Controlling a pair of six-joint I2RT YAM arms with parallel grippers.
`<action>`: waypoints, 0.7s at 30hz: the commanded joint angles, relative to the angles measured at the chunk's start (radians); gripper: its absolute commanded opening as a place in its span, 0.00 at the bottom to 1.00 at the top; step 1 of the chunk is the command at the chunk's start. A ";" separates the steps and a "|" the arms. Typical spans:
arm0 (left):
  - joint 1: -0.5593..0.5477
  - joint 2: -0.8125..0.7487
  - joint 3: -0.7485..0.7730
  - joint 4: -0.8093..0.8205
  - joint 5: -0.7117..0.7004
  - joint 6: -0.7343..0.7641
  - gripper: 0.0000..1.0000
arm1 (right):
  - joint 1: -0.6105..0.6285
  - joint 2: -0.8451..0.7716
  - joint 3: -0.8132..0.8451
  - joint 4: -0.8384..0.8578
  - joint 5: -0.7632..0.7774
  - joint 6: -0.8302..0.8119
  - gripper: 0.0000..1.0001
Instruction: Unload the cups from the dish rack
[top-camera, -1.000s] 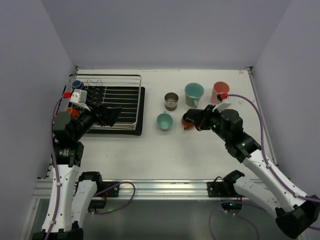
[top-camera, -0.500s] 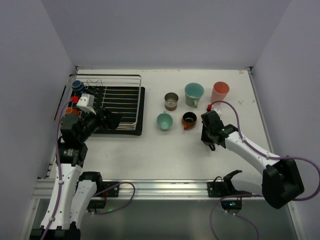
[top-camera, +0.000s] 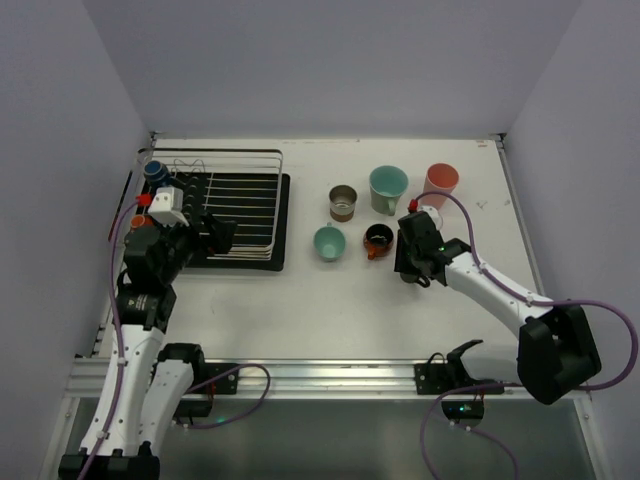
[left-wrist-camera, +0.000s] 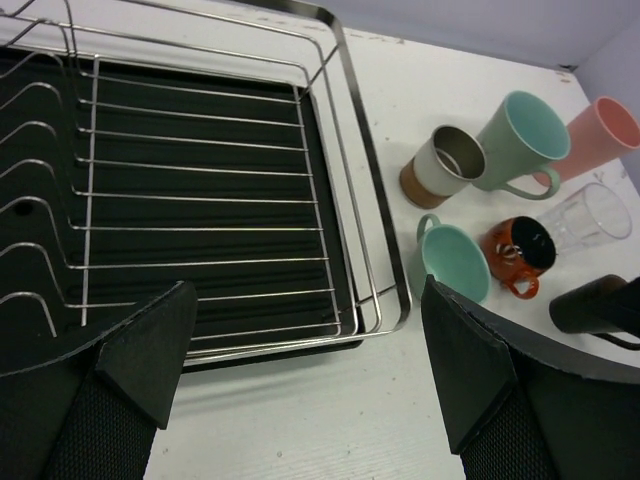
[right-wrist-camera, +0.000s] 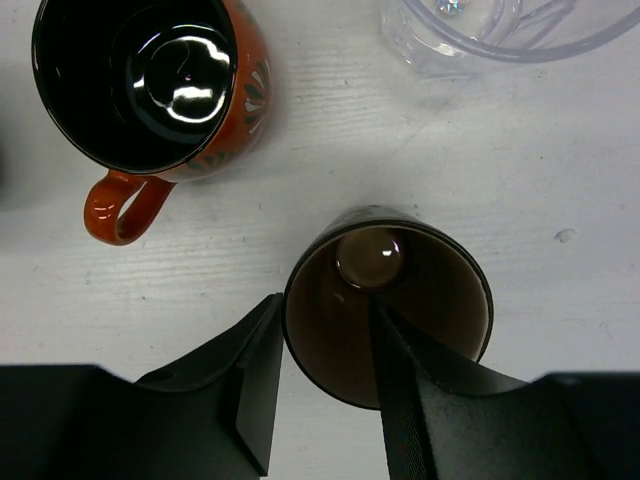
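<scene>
The silver wire dish rack (top-camera: 245, 190) over its black tray (left-wrist-camera: 200, 210) stands at the left. A blue cup (top-camera: 153, 170) sits at its far left corner. My left gripper (left-wrist-camera: 308, 300) is open and empty above the rack's near right corner (top-camera: 220, 233). My right gripper (right-wrist-camera: 328, 300) straddles the wall of a dark brown cup (right-wrist-camera: 445, 290) standing on the table. One finger is outside the rim, the other inside and apart from the wall. In the top view the gripper (top-camera: 413, 258) partly hides this cup. The orange mug (right-wrist-camera: 150, 80) and the clear glass (right-wrist-camera: 480, 30) stand just beyond.
On the table right of the rack stand a small teal cup (top-camera: 328, 243), a metallic cup (top-camera: 342, 202), a teal mug (top-camera: 388, 187) and a pink tumbler (top-camera: 441, 180). Walls close in the table on the left, back and right.
My right gripper has left the orange mug, which now stands free, and moved right to the brown cup. My left gripper has drawn back slightly over the rack.
</scene>
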 joint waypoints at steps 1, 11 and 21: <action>-0.006 0.024 0.038 -0.032 -0.106 0.013 1.00 | -0.004 -0.041 0.028 0.026 -0.002 -0.021 0.44; -0.006 0.145 0.210 -0.014 -0.403 -0.087 1.00 | -0.002 -0.353 0.005 0.061 -0.051 -0.009 0.63; 0.105 0.591 0.430 0.106 -0.597 -0.118 0.96 | 0.001 -0.648 -0.192 0.329 -0.359 0.043 0.66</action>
